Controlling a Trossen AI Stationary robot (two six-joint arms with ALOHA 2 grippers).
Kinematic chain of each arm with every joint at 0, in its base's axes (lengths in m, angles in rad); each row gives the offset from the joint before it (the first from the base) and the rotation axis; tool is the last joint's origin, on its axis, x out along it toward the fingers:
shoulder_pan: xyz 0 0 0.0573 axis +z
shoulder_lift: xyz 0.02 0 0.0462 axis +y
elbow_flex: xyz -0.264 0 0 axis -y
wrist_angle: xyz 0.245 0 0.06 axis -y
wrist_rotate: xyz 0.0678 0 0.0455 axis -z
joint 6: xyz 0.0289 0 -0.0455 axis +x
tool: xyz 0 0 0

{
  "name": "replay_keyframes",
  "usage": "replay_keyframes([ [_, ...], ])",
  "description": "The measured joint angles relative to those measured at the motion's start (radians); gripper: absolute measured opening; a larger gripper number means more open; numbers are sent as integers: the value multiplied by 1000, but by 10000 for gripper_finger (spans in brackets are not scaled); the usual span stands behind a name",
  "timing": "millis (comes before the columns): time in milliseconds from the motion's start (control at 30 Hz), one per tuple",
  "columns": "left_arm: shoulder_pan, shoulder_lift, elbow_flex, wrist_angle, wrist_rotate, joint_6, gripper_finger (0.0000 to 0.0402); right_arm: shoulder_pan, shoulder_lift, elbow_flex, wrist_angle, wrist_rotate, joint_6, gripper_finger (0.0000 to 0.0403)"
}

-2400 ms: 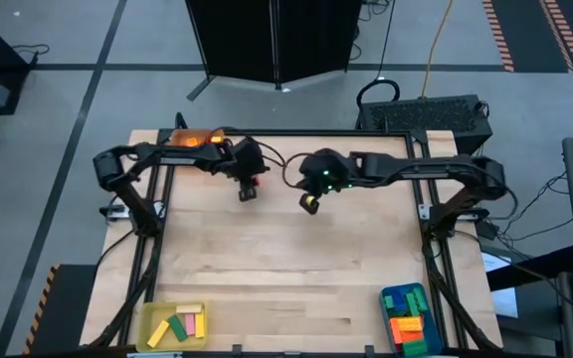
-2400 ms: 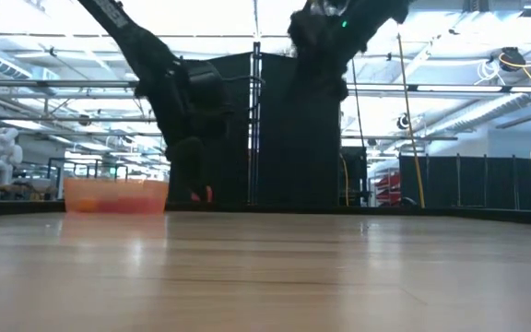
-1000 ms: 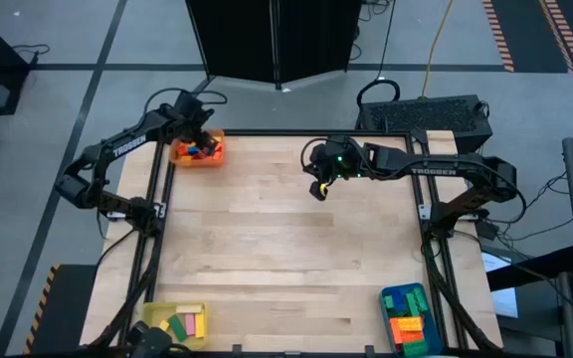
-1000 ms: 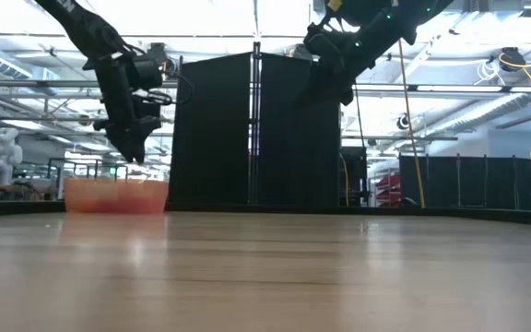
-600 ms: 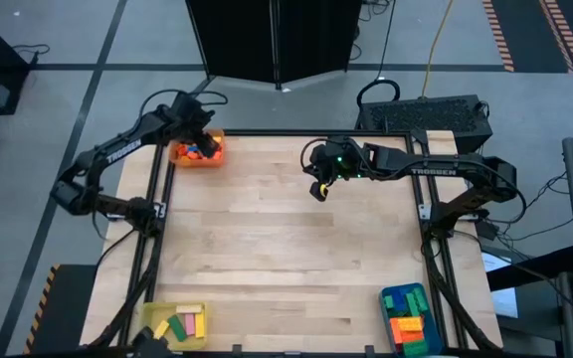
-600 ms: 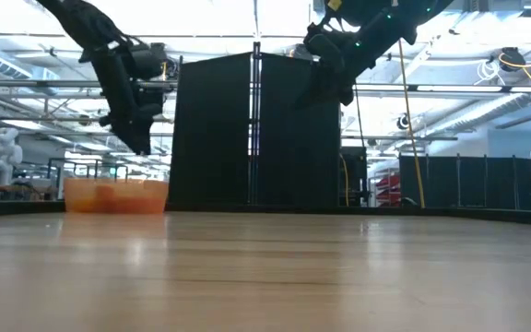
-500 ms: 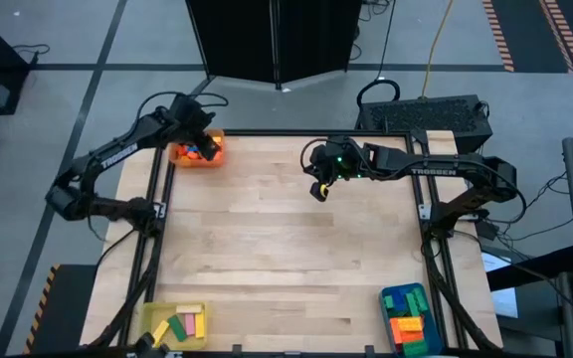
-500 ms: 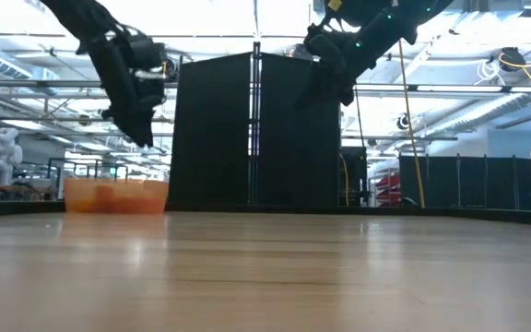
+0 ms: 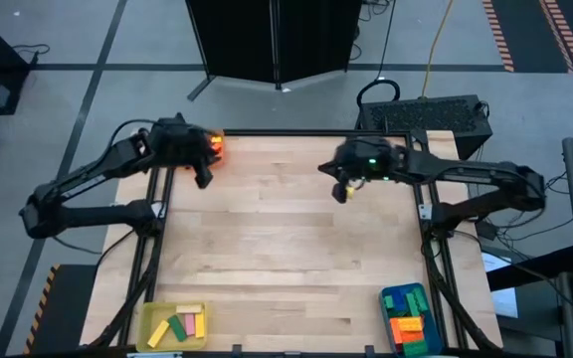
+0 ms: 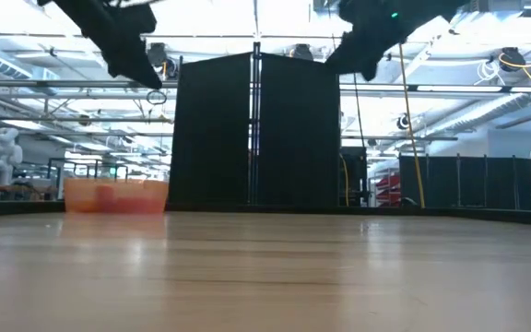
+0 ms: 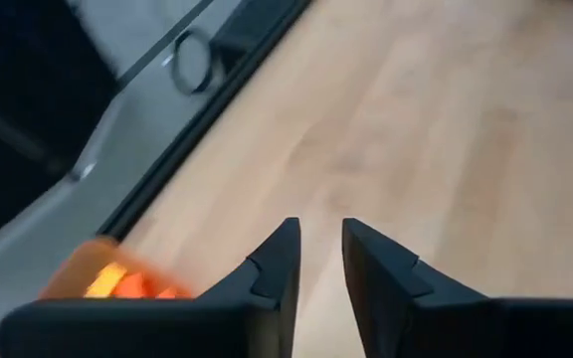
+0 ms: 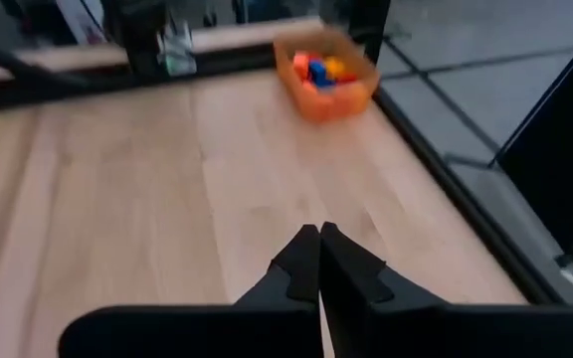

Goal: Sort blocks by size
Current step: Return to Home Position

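Blocks lie in three trays: an orange tray at the table's far left corner, a yellow tray at the near left, and a blue tray at the near right. My left gripper hangs high above bare wood just near-side of the orange tray. Its fingers stand a narrow gap apart with nothing between them. My right gripper is shut and empty, raised over the table's far middle.
The table's black frame rail runs along the far edge close to my left gripper. The middle of the wooden top is bare wood. A black panel stands behind the table.
My left gripper has risen from over the orange tray and swung toward the table's near edge, out over bare wood, turning as it went. My right gripper has gone a little up and toward the table's right edge, staying shut.
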Motion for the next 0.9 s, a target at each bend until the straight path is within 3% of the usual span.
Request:
replay_keyframes([
  [167,-96,-93,-97,121,47,-24,63,21,-164,-122,55,-11,27,0],
  [333,-191,-176,-268,390,251,-18,56,32,-313,-257,129,-102,5,0],
  [400,-225,-197,-330,500,287,-26,56,42,-363,-315,156,-110,38,0],
  [633,-298,-216,-437,636,262,-25,56,66,-482,-464,287,-115,130,0],
  [900,-345,-215,-542,817,246,-74,56,100,-505,-567,484,-122,168,0],
])
